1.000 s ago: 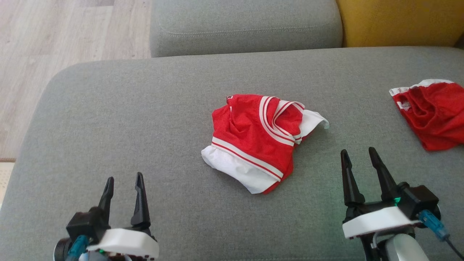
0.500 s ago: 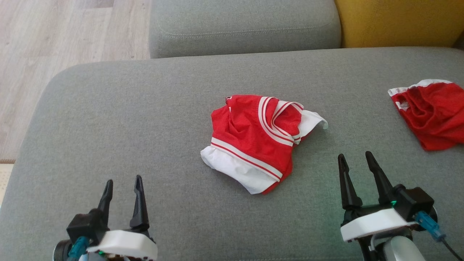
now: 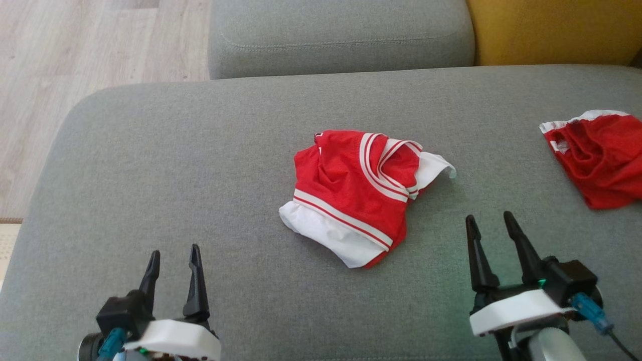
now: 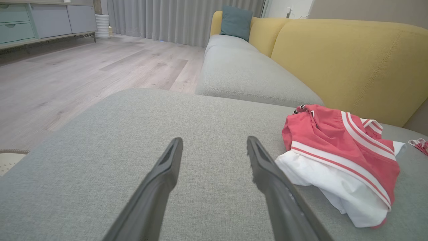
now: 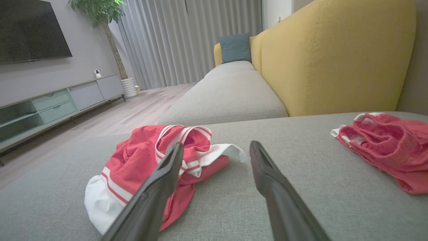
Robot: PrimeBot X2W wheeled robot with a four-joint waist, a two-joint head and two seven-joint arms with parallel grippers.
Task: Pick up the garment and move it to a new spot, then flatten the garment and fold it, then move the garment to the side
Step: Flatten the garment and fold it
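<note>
One crumpled jersey (image 3: pixel 351 195) on the grey sofa cushion (image 3: pixel 175 150); one pair of red shorts (image 3: pixel 599 160) well apart; left tool (image 3: pixel 174 250) and right tool (image 3: pixel 487 215) both gape wide, empty.

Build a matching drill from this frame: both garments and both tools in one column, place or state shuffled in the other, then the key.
Column 1
1. jersey
2. shorts
3. left tool
4. right tool

Column 2
A. open and empty, lower right of the head view
B. crumpled in the middle of the grey cushion
C. open and empty, lower left of the head view
D. crumpled at the cushion's right side, cut by the head view's edge

Pairs: 1-B, 2-D, 3-C, 4-A
</note>
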